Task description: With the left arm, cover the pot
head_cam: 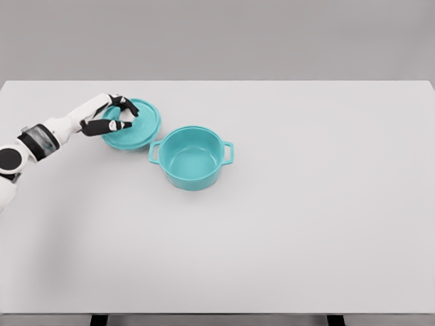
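On the white worktop (306, 224), at its left side, the teal lid (139, 129) is gripped by the left hand (112, 117), whose fingers (121, 125) are curled around the knob. For a good step, the lid should be lifted level and carried over the open teal pot (192, 157), which stands just beside it at the right. The lid lies directly under the fingers.

The pot (193, 157) stands on the table (306, 224), left of its middle. The lid (139, 125) lies just beside it, to the upper left, with the left hand (111, 117) over the lid's left part.
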`<state>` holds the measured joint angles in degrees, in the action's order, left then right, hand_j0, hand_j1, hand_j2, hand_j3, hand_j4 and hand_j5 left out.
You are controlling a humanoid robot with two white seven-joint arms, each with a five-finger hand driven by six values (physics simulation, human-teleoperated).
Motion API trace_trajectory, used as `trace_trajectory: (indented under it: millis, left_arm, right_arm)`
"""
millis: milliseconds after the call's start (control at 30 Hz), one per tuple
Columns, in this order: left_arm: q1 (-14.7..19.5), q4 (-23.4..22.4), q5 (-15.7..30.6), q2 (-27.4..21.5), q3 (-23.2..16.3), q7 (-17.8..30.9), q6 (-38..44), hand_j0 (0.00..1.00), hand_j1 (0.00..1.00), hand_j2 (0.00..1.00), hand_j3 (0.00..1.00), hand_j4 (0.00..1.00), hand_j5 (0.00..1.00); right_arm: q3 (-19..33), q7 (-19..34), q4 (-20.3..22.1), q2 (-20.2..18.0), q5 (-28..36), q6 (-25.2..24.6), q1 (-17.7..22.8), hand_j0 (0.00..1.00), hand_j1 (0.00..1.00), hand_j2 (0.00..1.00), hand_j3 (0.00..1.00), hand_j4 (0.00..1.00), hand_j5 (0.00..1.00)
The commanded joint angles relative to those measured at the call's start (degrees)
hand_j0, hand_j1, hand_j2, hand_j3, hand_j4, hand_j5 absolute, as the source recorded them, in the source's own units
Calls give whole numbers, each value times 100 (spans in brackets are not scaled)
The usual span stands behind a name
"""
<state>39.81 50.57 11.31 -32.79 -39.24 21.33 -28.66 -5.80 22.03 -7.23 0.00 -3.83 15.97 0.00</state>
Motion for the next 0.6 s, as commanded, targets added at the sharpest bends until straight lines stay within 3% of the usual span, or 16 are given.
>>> trace_trajectory:
  millis: [0, 167, 367, 567]
  left_arm:
    - [0, 348, 47, -175, 22, 11, 27, 42, 42, 42, 42, 42, 42]
    - [18, 708, 135, -342, 13, 11, 53, 42, 42, 42, 42, 42, 42]
    - [-35, 1754, 232, -693, -75, 20, 53, 43, 43, 43, 43, 43, 43]
    - [-246, 2071, 232, -755, -154, 20, 36, 43, 43, 43, 43, 43, 43]
  right_arm:
    - [0, 3, -7, 0, -4, 2, 0, 100, 100, 100, 100, 100, 100]
    - [0, 3, -7, 0, -4, 2, 0, 100, 100, 100, 100, 100, 100]
    - [0, 3, -7, 0, -4, 2, 0, 100, 100, 100, 100, 100, 100]
    - [0, 3, 2, 0, -4, 2, 0, 100, 100, 100, 100, 100, 100]
